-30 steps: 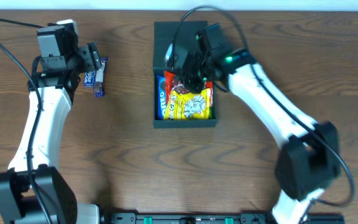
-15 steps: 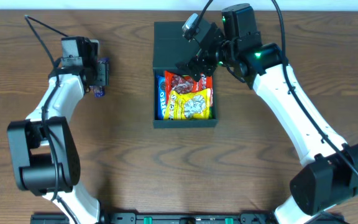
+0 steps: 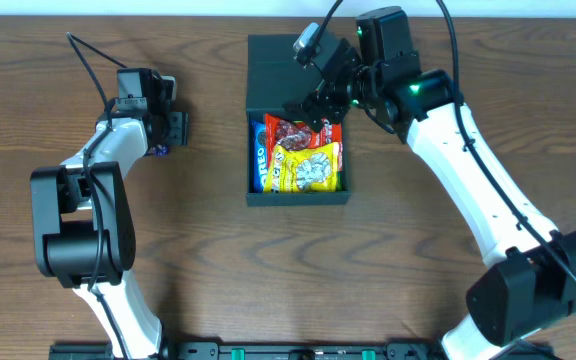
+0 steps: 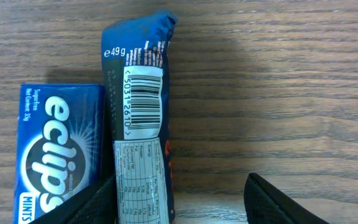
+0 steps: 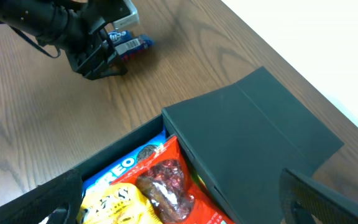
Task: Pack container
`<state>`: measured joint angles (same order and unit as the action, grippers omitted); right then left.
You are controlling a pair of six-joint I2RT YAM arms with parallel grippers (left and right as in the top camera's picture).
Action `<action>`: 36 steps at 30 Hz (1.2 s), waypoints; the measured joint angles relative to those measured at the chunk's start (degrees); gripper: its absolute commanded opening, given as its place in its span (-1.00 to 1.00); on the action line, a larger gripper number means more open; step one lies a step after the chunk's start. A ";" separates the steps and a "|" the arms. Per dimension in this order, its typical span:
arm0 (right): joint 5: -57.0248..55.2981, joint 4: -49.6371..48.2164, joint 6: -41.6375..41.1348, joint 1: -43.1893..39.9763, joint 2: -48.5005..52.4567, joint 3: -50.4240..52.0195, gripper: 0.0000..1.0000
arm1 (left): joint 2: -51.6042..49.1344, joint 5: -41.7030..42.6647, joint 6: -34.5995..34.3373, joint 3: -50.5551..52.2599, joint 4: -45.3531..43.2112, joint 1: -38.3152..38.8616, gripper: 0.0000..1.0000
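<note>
The container (image 3: 298, 192) is a dark box with its flap lid (image 3: 288, 62) folded open at the back. Inside lie a blue Oreo pack (image 3: 259, 158), a red packet (image 3: 303, 133) and a yellow packet (image 3: 308, 168). My right gripper (image 3: 313, 100) hangs open above the box's back end, holding nothing; the red packet (image 5: 166, 186) shows between its fingers (image 5: 58, 202). My left gripper (image 4: 182, 180) is open low over the table at the far left. A blue snack bar (image 4: 140, 124) lies between its fingers (image 4: 89, 205), close to the left one. An Eclipse mints box (image 4: 58, 162) lies just outside.
The brown wooden table (image 3: 208, 230) carries everything. In the overhead view only a small blue end of the snacks (image 3: 162, 151) shows beside the left gripper. The right wrist view catches the left gripper (image 5: 95, 59) with the blue snacks (image 5: 130, 43) beyond the box.
The right gripper rose out of the container, opened and left the red packet inside; it has held still since. The left gripper shifted right over the blue snacks and narrowed a little.
</note>
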<state>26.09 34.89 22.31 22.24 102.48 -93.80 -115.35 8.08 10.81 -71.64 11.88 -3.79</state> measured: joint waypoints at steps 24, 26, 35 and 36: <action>0.00 1.53 -0.37 0.00 0.00 0.00 0.98 | -1.62 0.94 0.15 0.00 -1.66 0.17 -0.24; 0.00 1.53 -0.37 0.00 0.00 0.00 0.99 | -1.68 0.87 0.17 0.00 -1.70 0.22 -0.30; -1.36 1.77 -0.63 -0.17 0.00 0.00 0.98 | -1.99 0.61 -1.38 -0.31 -1.84 0.26 -0.72; -1.95 1.75 -1.01 -0.28 0.00 0.00 0.98 | -1.99 0.59 -1.81 -0.31 -1.84 0.28 -0.72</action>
<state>24.14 36.64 21.30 21.96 102.48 -93.80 -117.34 8.67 8.99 -71.94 10.04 -3.51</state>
